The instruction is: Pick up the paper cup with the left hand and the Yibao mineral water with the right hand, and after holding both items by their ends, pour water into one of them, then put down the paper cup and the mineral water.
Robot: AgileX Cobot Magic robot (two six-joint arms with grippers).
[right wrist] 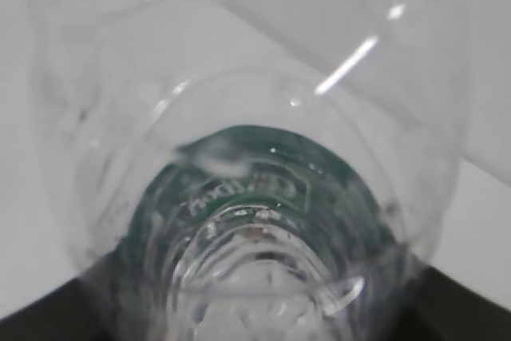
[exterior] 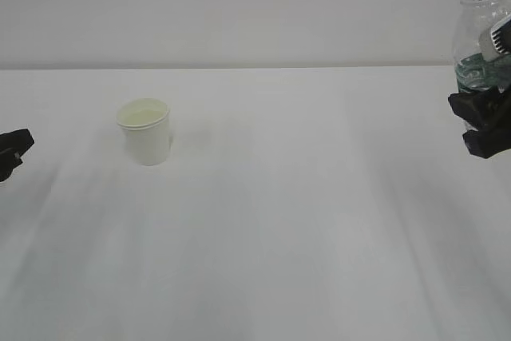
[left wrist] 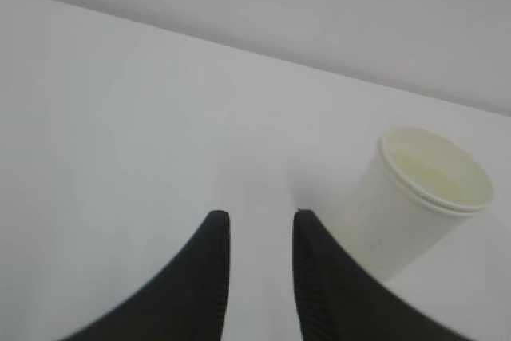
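Observation:
The paper cup (exterior: 145, 132) stands upright on the white table (exterior: 303, 221), left of centre, pale inside. My left gripper (exterior: 14, 152) sits low at the far left edge, well apart from it. In the left wrist view its jaws (left wrist: 259, 217) stand open with only table between them, and the cup (left wrist: 415, 201) is just to their right, untouched. The Yibao mineral water (exterior: 481, 29) is upright at the right edge, capless, with my right gripper (exterior: 485, 121) shut on its lower end. The clear ribbed bottle with its green label (right wrist: 247, 197) fills the right wrist view.
A pale wall rises behind the table's back edge (exterior: 239, 67). Bare white tabletop stretches between the cup and the bottle and toward the front.

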